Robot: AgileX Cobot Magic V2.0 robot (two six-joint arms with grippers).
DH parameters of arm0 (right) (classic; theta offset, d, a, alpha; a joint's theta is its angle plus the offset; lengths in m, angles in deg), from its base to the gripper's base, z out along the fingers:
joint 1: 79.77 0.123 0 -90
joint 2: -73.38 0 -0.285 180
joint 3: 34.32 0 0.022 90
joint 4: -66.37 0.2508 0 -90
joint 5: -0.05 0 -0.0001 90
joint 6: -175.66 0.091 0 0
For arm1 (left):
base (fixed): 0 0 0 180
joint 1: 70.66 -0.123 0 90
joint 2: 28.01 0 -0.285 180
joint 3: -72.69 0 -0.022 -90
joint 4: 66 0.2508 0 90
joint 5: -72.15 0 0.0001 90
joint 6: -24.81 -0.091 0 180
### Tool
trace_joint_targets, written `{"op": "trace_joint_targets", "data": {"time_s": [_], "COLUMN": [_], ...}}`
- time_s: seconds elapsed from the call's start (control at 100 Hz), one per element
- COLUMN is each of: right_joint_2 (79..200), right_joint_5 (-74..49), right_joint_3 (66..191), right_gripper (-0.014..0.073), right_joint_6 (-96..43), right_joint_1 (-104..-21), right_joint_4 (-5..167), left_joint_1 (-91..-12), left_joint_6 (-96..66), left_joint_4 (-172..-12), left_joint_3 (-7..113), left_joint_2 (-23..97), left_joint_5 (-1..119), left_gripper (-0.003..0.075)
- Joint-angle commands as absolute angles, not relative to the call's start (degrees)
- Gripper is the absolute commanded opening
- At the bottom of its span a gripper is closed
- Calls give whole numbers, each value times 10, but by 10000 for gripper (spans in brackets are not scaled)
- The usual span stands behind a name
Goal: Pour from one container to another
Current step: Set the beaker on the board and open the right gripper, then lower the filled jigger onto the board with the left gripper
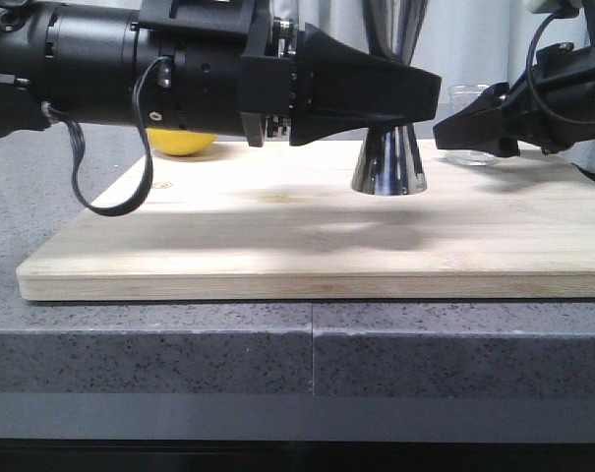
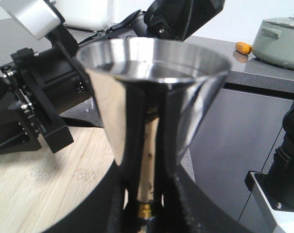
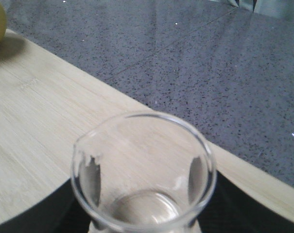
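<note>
The steel jigger (image 1: 387, 162) is held upright above the wooden board (image 1: 277, 236), its gold band (image 2: 145, 211) at the waist. My left gripper (image 1: 415, 93) reaches in from the left and is shut on that waist; the left wrist view has the jigger's wide cup (image 2: 154, 97) filling the middle above the gripper (image 2: 146, 213). The clear glass beaker (image 1: 471, 128) stands at the board's back right. My right gripper (image 1: 456, 126) is opening around it, one finger on each side. The right wrist view looks down into the beaker (image 3: 144, 165), upright between the gripper (image 3: 144, 216) fingers; whether it holds liquid I cannot tell.
A yellow lemon (image 1: 182, 144) lies at the board's back left, behind my left arm. The grey speckled counter (image 3: 195, 63) surrounds the board. In the left wrist view a pale pot (image 2: 282, 36) and a small orange thing (image 2: 243, 47) sit on a far counter.
</note>
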State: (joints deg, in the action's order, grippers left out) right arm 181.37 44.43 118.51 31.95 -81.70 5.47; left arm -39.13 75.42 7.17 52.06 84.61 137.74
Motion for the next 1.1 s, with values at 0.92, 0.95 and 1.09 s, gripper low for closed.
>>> {"op": "trace_joint_targets", "data": {"time_s": [0.92, 0.95, 1.09], "right_joint_2": [1754, 1752, 1738], "right_joint_5": [463, 463, 464], "right_joint_3": [1198, 1198, 1198], "right_gripper": [595, 595, 595], "right_joint_6": [315, 315, 315], "right_joint_1": [-819, -819, -819], "right_joint_4": [101, 101, 106], "left_joint_1": [-389, -389, -391], "left_joint_6": [760, 760, 760], "left_joint_4": [44, 44, 44], "left_joint_3": [536, 536, 536], "left_joint_2": [814, 814, 814], "left_joint_5": [1420, 1420, 1420], "left_gripper": [-21, -21, -21]}}
